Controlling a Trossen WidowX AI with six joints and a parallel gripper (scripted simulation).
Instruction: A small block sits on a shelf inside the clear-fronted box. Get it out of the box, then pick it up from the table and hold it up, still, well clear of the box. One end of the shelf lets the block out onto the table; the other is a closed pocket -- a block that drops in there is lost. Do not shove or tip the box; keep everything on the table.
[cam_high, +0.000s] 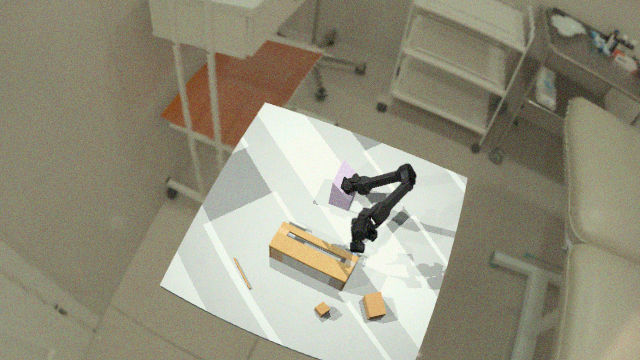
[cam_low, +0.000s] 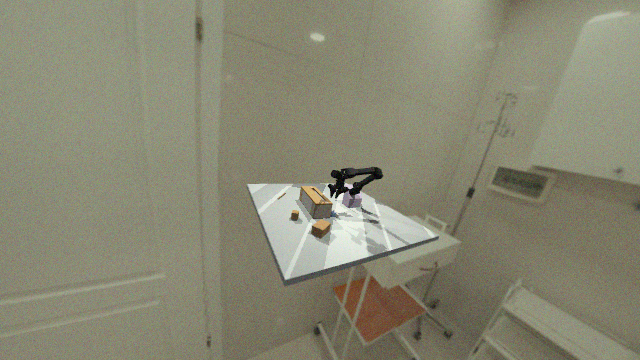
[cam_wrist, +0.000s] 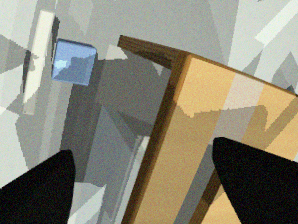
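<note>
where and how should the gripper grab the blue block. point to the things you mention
Probably from straight above, fingers lowered over two opposite upright sides of the blue block (cam_wrist: 73, 63): it is a compact cube with its flat top exposed, outside the wooden box (cam_high: 300, 252) (cam_low: 316, 200) (cam_wrist: 220, 90). Mind the pale strip (cam_wrist: 39, 57) close alongside.
</note>
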